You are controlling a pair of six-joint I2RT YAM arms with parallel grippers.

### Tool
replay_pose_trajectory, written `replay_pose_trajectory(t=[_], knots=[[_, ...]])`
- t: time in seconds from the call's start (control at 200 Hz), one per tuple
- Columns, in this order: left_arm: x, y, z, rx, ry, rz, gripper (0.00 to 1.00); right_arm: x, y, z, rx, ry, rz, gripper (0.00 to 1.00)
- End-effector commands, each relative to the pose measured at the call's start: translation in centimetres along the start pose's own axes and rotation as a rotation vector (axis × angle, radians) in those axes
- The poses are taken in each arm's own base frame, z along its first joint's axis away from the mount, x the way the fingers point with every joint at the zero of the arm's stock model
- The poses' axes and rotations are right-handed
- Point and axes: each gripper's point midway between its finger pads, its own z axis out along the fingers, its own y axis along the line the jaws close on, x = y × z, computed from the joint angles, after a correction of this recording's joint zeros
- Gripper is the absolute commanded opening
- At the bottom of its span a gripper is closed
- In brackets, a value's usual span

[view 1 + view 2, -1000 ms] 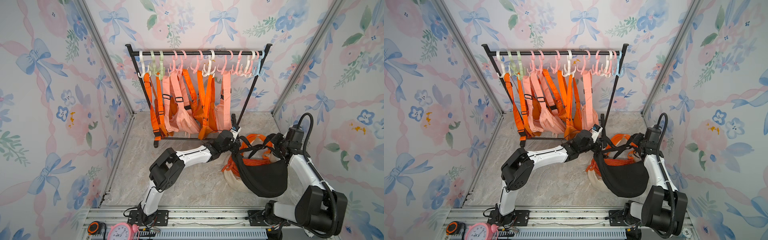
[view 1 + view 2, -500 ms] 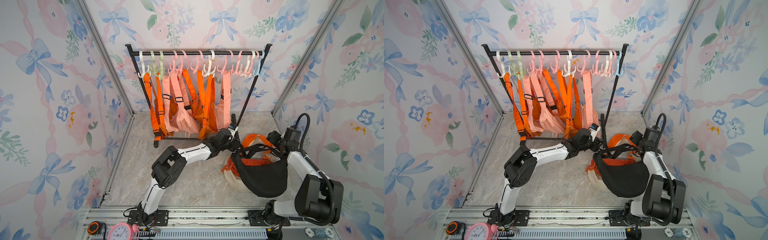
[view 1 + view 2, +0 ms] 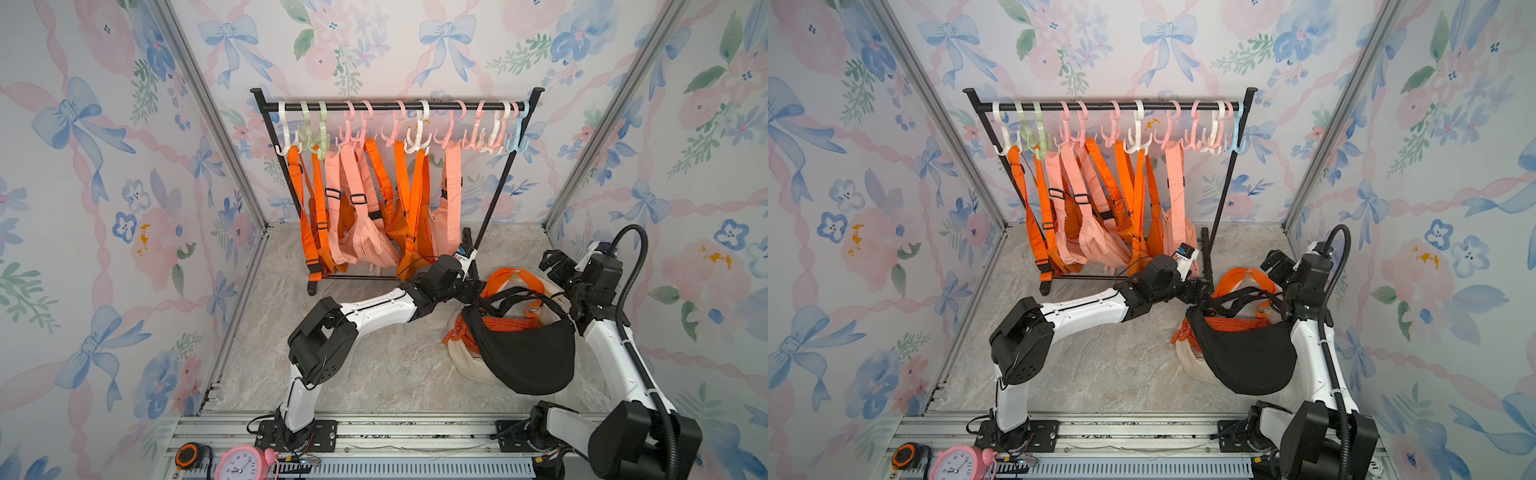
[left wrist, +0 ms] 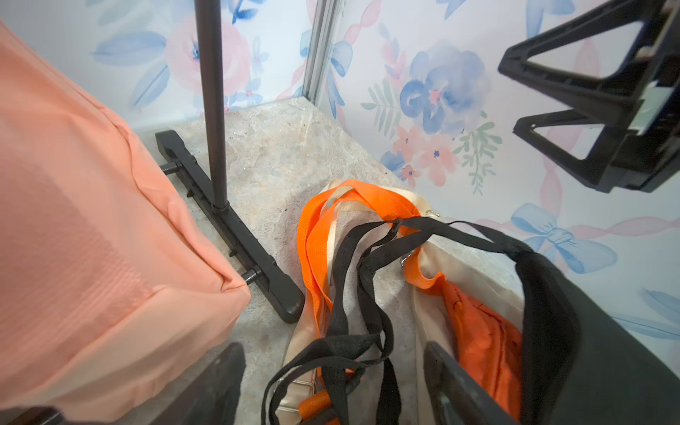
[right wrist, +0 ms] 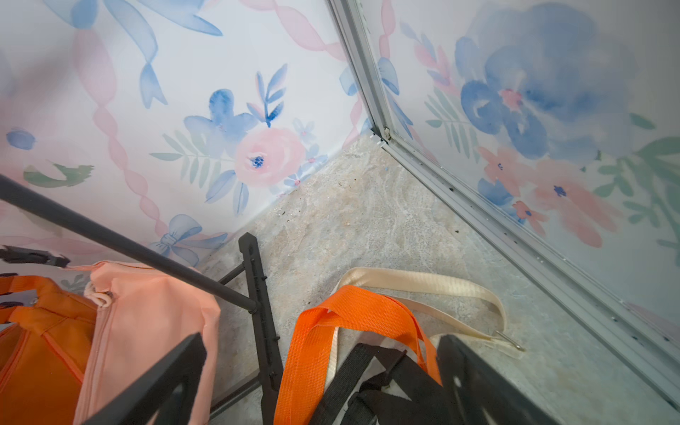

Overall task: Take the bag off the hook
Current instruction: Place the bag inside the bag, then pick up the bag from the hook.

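- Nearest, on the front rail, sit a pink round alarm clock (image 3: 239,463) and an orange-and-black tape measure (image 3: 188,455), well apart from the work.
- The black crescent-shaped fabric bag (image 3: 523,353) is off the rack. It lies on the robot's right side of the marble-patterned worktop (image 3: 374,353), draped over a cream cloth bag (image 3: 463,365) and an orange cloth bag (image 3: 509,323).
- Its long axis runs crosswise, from one arm toward the other. The curved belly faces the front rail and the straight mouth edge faces the rack.
- It looks soft, light and limp, likely to sag and fold when lifted. The black webbing strap (image 4: 368,265) is the place to take hold, though it crosses an orange webbing strap (image 4: 312,239) and could drag it along.
- The left tool (image 4: 333,349) stands wide, with the black strap lying loose between its fingers, not pinched.
- The right tool (image 5: 322,338) also stands wide above the straps, holding nothing.
- Farthest, the black metal garment rack (image 3: 395,107) carries pastel plastic hooks (image 3: 419,137), with orange and pink bags (image 3: 365,245) hanging from them.
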Motion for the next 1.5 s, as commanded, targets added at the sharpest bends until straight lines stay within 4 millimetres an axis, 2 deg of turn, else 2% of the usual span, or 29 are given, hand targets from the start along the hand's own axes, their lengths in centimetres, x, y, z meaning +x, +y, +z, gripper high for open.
replay_pose_trajectory(t=[0.0,0.12,0.3,0.415,0.535,0.755,0.885,1.03,1.185,1.24,1.29,1.36,1.495], knots=[[-3.3,-1.1,-3.5,-0.022,-0.088,0.035,0.79,-0.3,1.5,-1.7,-0.053,0.001,-0.012,1.0],[-5.2,-1.6,-6.7,-0.049,-0.144,0.049,0.78,-1.5,3.5,-4.0,-0.121,-0.033,-0.022,1.0],[-7.1,0.4,-10.4,-0.103,-0.209,0.008,0.78,-1.2,7.0,-7.3,-0.23,-0.038,-0.095,1.0],[-8.4,1.2,-11.3,-0.132,-0.22,0.019,0.79,-0.9,8.6,-9.3,-0.297,-0.063,-0.128,1.0],[-9.9,2.0,-11.2,-0.144,-0.221,0.018,0.79,-0.2,10.0,-10.9,-0.356,-0.053,-0.16,1.0],[-12.3,4.5,-9.2,-0.172,-0.235,-0.001,0.79,1.1,10.9,-13.2,-0.431,-0.043,-0.182,1.0],[-13.3,5.9,-6.4,-0.175,-0.233,-0.009,0.79,1.6,11.3,-13.8,-0.46,-0.039,-0.192,1.0],[-13.0,7.9,-2.6,-0.195,-0.198,-0.013,0.78,1.8,11.3,-14.4,-0.477,-0.069,-0.189,1.0],[-12.7,9.4,0.1,-0.217,-0.181,-0.013,0.75,2.2,10.9,-14.6,-0.48,-0.086,-0.195,1.0],[-12.4,9.8,0.7,-0.215,-0.177,-0.011,0.71,2.2,10.8,-14.5,-0.477,-0.092,-0.197,1.0],[-12.3,10.1,1.1,-0.214,-0.176,-0.014,0.63,2.2,10.8,-14.4,-0.477,-0.095,-0.195,1.0],[-12.1,10.3,1.5,-0.208,-0.171,-0.019,0.42,2.2,10.9,-14.1,-0.483,-0.099,-0.188,1.0],[-12.1,10.4,1.2,-0.202,-0.175,-0.017,0.09,2.1,11.7,-13.5,-0.501,-0.092,-0.192,1.0]])
